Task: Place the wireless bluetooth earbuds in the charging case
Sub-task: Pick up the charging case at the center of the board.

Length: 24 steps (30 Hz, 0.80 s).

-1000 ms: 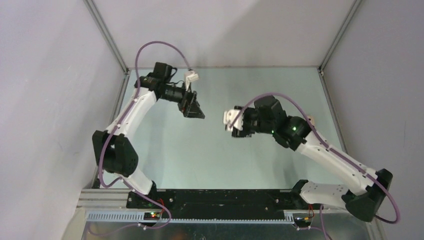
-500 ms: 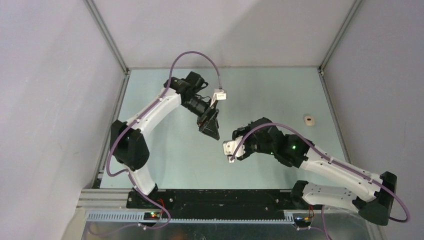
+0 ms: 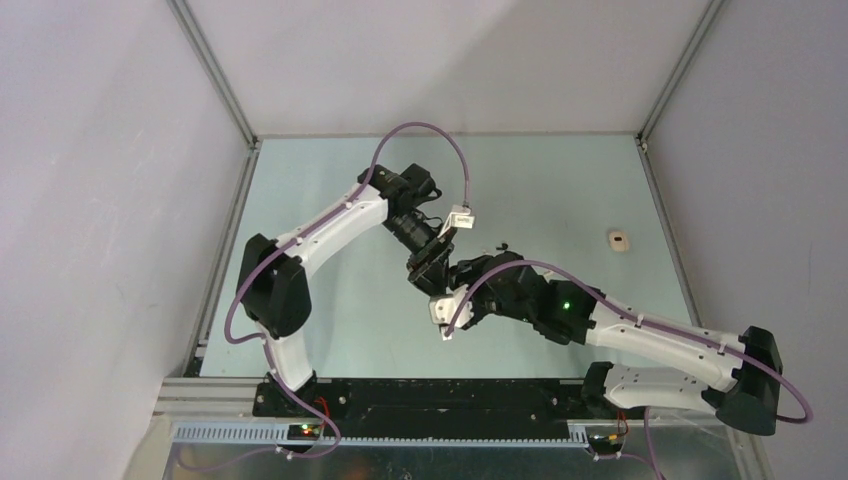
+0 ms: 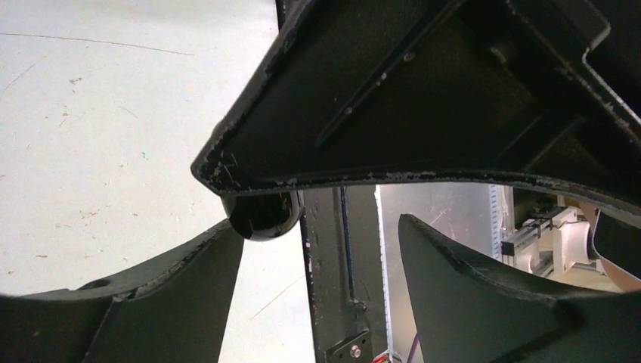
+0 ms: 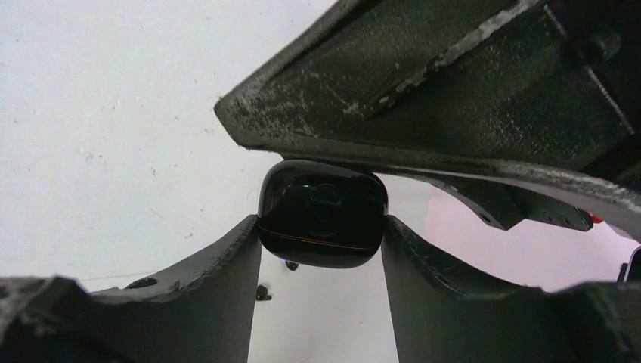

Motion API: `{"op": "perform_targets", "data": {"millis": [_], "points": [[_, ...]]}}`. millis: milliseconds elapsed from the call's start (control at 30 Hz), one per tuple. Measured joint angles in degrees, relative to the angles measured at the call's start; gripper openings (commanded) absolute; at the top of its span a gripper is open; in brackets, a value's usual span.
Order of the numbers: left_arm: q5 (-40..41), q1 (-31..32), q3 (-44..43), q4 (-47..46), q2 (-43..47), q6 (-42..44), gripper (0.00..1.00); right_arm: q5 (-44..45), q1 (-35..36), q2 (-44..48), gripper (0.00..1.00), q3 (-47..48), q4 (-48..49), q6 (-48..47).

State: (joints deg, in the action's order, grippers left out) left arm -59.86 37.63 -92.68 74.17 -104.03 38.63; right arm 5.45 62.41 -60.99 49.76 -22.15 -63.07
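Black glossy charging case sits clamped between fingers of the right gripper; the left gripper, spread wide, hovers just beside it.

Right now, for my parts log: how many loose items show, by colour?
Black: 3, a glossy rounded case and two small pieces on the table.
Off-white: 1, a small rounded item on the table.
Total: 4.
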Motion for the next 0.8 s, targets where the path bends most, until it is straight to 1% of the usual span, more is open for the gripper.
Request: {"op": "perform_targets", "data": {"millis": [133,567,633,700,767,800], "points": [[-0.5,0.09,0.0,0.9,-0.02,1.01,0.67,0.2,0.92,-0.42,0.27,-0.24,1.46,0.02],[-0.33,0.13,0.0,1.51,-0.04,1.9,0.57,1.2,2.69,-1.36,0.25,-0.24,4.0,0.5],[-0.35,0.13,0.0,1.51,-0.13,1.92,0.53,1.2,2.97,-1.38,0.25,-0.24,4.07,0.57],[-0.26,0.11,0.0,1.46,-0.24,1.9,0.47,1.2,3.17,-1.38,0.25,-0.24,4.07,0.72],[0.04,0.11,0.0,1.36,-0.39,1.92,0.38,1.2,3.23,-1.38,0.24,-0.24,4.09,0.92],[0.33,0.09,0.0,1.36,-0.57,1.95,0.37,1.18,3.32,-1.38,0.24,-0.24,4.09,1.05]]}}
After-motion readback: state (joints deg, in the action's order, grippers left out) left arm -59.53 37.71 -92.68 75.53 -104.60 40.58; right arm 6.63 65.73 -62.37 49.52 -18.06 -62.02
